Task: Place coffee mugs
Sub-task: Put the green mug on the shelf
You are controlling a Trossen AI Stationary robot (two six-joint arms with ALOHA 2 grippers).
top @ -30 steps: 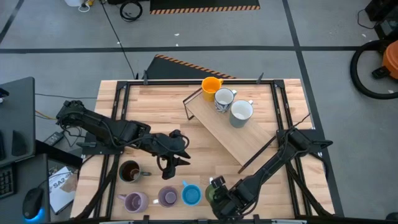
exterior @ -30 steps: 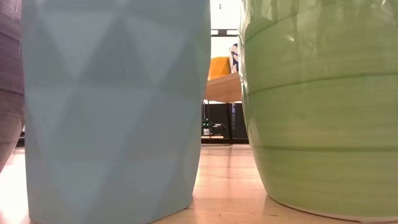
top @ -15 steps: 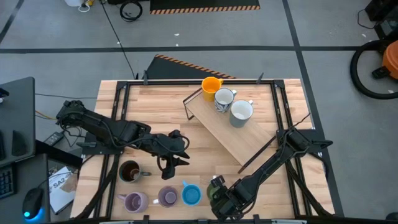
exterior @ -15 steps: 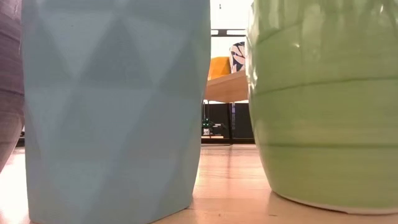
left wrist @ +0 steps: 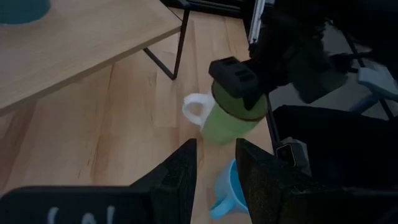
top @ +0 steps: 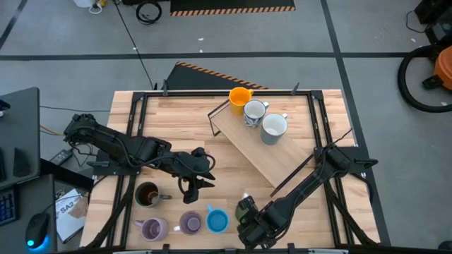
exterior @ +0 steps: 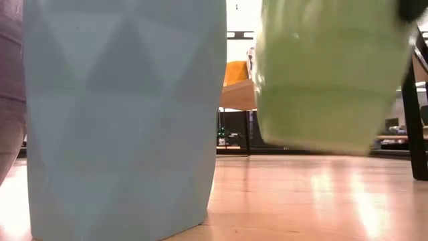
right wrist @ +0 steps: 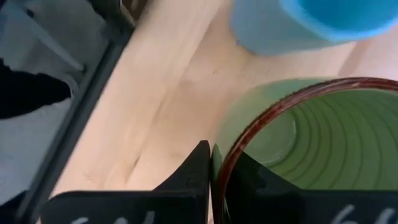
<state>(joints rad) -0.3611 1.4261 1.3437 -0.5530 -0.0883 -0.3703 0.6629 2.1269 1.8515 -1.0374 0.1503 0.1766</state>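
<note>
The green mug is coming up off the counter: a moment ago its base was sitting flat on the wood, and now, in the low view, it is hanging clear of the surface with a gap beneath it, tilting a little. The right tool is pinching the mug's rim, one finger inside and one outside, as its own wrist view is showing. From above, the mug is held in the air at the near edge of the counter, just beside the blue mug, which is standing upright at the end of a row with two purple mugs and the dark brown mug. The wooden shelf is lying with its near end close to the lifted mug, running slantwise towards the far side, with the orange mug and two pale mugs at its far end; I judge the carry is heading that way, and the right arm is plainly the nearer one. The left tool is hovering near the brown mug with its fingers apart, holding nothing. No readable writing is showing on the mugs.
</note>
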